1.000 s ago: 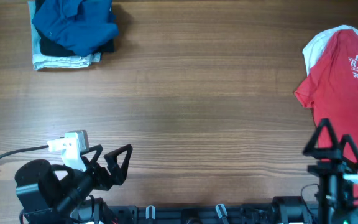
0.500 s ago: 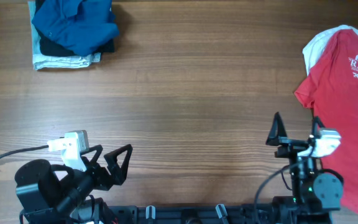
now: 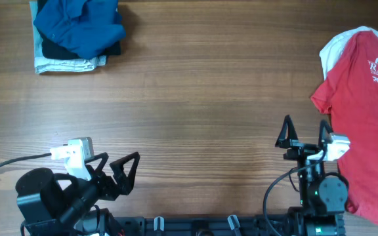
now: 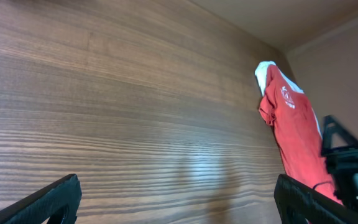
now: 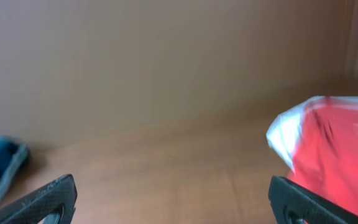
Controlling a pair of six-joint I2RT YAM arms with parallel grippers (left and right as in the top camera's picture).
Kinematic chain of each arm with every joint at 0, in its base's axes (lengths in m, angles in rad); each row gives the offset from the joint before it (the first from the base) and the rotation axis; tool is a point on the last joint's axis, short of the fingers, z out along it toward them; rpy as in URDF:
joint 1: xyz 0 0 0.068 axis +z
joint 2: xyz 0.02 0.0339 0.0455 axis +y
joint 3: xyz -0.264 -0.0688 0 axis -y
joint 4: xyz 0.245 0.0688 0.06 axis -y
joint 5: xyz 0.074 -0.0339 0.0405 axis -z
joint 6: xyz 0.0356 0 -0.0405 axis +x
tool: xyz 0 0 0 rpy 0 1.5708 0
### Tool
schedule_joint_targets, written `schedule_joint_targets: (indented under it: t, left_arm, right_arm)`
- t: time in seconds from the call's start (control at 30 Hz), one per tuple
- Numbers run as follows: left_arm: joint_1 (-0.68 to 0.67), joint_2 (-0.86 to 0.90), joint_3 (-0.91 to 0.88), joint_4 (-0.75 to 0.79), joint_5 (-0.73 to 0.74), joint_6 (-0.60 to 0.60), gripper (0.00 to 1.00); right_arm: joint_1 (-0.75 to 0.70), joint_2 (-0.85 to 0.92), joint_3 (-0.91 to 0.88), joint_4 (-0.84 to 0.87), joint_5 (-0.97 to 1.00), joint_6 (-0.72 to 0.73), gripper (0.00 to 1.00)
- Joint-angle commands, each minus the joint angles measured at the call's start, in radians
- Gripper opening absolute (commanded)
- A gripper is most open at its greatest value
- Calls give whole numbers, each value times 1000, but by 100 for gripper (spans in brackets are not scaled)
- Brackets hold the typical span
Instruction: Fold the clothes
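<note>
A crumpled dark blue shirt (image 3: 77, 26) lies on a folded pale garment (image 3: 67, 63) at the table's far left corner. A red T-shirt (image 3: 366, 111) with white lettering is spread at the right edge, with a white garment (image 3: 336, 44) showing under its shoulder. My left gripper (image 3: 119, 160) is open near the front left, over bare wood, with nothing between its fingers. My right gripper (image 3: 305, 128) is open near the front right, just left of the red T-shirt's hem. In the right wrist view, the red T-shirt (image 5: 340, 155) lies ahead to the right.
The wooden table (image 3: 195, 98) runs between the two piles. A black cable (image 3: 18, 159) trails from the left arm at the front edge. The left wrist view takes in the red T-shirt (image 4: 291, 130) and the right arm (image 4: 347, 162) beside it.
My right arm has shifted left from the table's right edge and now points away from me beside the red T-shirt. The left arm has not moved.
</note>
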Motion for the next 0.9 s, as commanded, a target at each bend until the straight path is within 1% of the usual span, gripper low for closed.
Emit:
schedule_joint_targets:
  t: [0.0, 0.07, 0.23, 0.87]
  left_arm:
    - [-3, -3, -3, 3, 18, 23, 100]
    - [-3, -3, -3, 3, 18, 23, 100]
    - [-3, -3, -3, 3, 18, 23, 100]
    - [-3, -3, -3, 3, 18, 23, 100]
  right_arm:
    - [-4, -15, -22, 77, 14, 2, 100]
    - [-4, -15, -22, 71, 14, 0, 100]
    - [-4, -15, -22, -50, 12, 3, 100]
    - [-4, -14, -22, -49, -9, 4, 100]
